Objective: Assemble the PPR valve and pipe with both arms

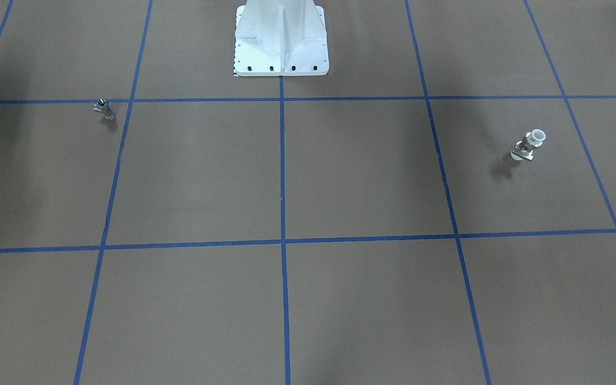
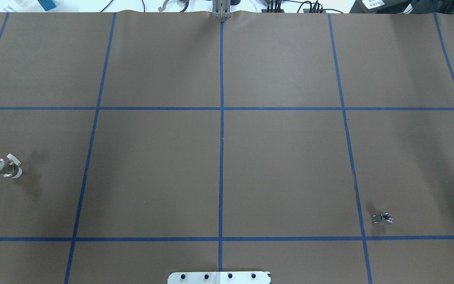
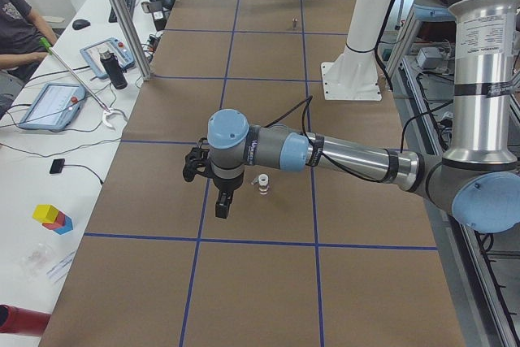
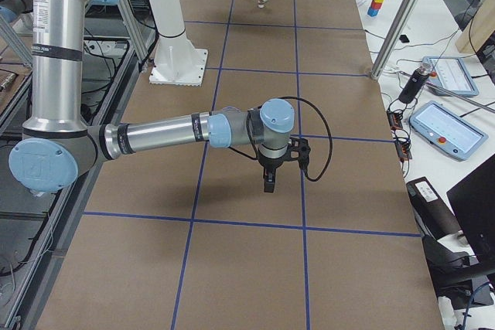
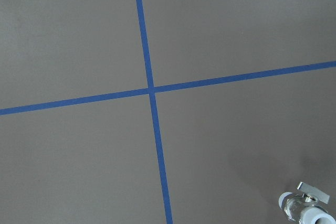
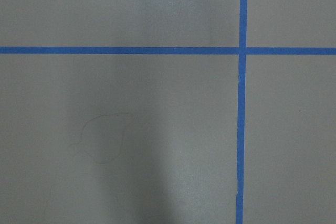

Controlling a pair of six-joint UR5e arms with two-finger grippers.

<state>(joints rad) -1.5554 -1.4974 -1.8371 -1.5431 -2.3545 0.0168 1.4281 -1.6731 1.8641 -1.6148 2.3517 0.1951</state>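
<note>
Left gripper [image 3: 223,206] hangs nr PPR valve [image 3: 262,185], pipe [image 2: 383,218] well apart; right gripper [image 4: 268,184] above table [image 4: 247,268] (jaws: can't tell).

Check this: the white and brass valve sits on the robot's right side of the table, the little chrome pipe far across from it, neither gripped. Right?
No. The PPR valve sits on the robot's left side, as the overhead exterior view shows. The pipe does lie far across from it, neither gripped.
</note>
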